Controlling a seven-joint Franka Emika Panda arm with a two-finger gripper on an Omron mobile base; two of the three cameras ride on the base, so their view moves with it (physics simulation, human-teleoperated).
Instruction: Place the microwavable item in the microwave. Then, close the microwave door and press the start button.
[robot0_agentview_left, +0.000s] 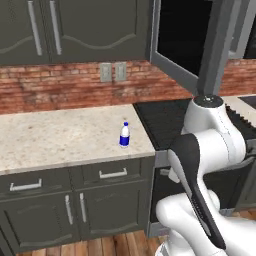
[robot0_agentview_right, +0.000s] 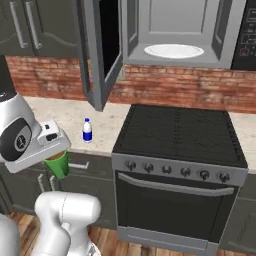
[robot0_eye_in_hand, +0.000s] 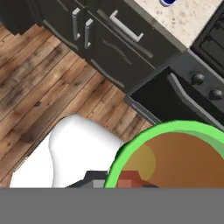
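Low at left, the gripper (robot0_agentview_right: 56, 152) is clamped on the green cup (robot0_agentview_right: 58, 164), held off the counter before the cabinet drawers. Bottle (robot0_agentview_right: 87, 131) on counter; microwave door (robot0_agentview_right: 100, 55) ajar; turntable plate (robot0_agentview_right: 173, 50) bare.

One green cup (robot0_agentview_right: 58, 164), one bottle (robot0_agentview_right: 87, 131), one microwave (robot0_agentview_right: 180, 35), one stove (robot0_agentview_right: 175, 135).

I see a speckled, matt stone-like counter (robot0_agentview_left: 60, 135) at the left of the frame, rough red brick wall (robot0_agentview_left: 50, 87) behind it, streaky wood floor (robot0_eye_in_hand: 39, 83), and a smooth, plastic-looking green cup (robot0_eye_in_hand: 175, 131) at lower left.
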